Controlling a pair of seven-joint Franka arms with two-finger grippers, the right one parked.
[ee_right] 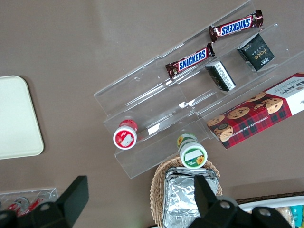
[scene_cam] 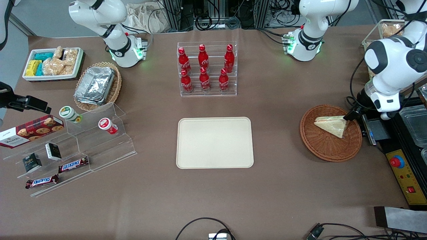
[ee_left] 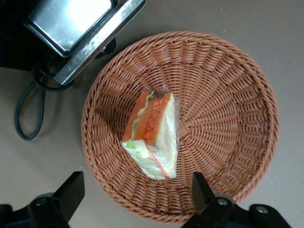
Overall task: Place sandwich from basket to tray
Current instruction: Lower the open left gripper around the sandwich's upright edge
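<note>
From the front, the sandwich [scene_cam: 331, 126] lies in the basket [scene_cam: 323, 151], which sits near the desk [scene_cam: 287, 193] edge at the working arm's end. The tray [scene_cam: 215, 142] lies bare in the middle of the desk, well apart from the basket. The working arm hangs over the basket's rim, and its tool [scene_cam: 351, 114] sits just beside the sandwich's corner, above the wicker. I judge this to be the approach before the grasp: nothing is lifted yet.

From the left wrist, the tool [ee_left: 135, 192] is spread wide, one of its fingers [ee_left: 72, 190] off the rim and the other over the wicker, with the sandwich [ee_left: 153, 136] short of the gap between them. The wedge rests on the basket [ee_left: 228, 95] floor near the centre, its orange and green cut edge showing. The next move, as I see it, calls for centring over the wedge, descending, and closing across its flat faces gently, since wrap and soft bread may slip or crush.

From the right wrist, only one end of the tray [ee_right: 16, 118] shows on the desk [ee_right: 85, 42].

The desk is covered in plain brown matting. A rack of red bottles [scene_cam: 206, 68] stands farther from the front camera than the tray. Cables and metal framing crowd the edge by the arm bases.
</note>
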